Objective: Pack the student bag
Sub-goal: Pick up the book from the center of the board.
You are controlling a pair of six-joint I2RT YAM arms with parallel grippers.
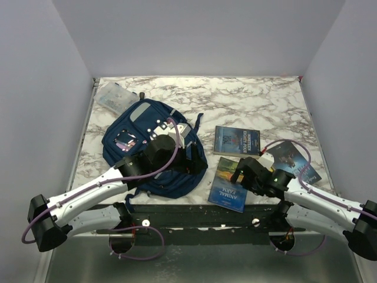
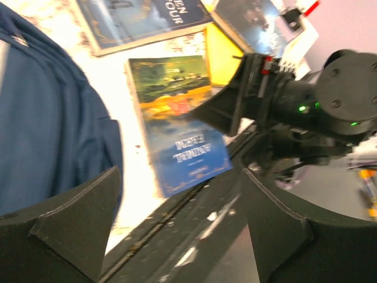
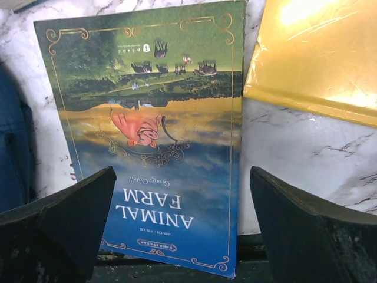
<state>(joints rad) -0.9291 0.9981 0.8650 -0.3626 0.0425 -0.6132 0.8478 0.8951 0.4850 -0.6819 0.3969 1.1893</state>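
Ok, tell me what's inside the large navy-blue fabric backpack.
Its inside does not show: the fabric of the backpack and the left arm above it cover it. Paperback books lie outside on the marble table.

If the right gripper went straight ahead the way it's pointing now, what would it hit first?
Most likely the Animal Farm book, which lies flat directly ahead, between the fingers of the open right gripper. How far off it is can't be judged.
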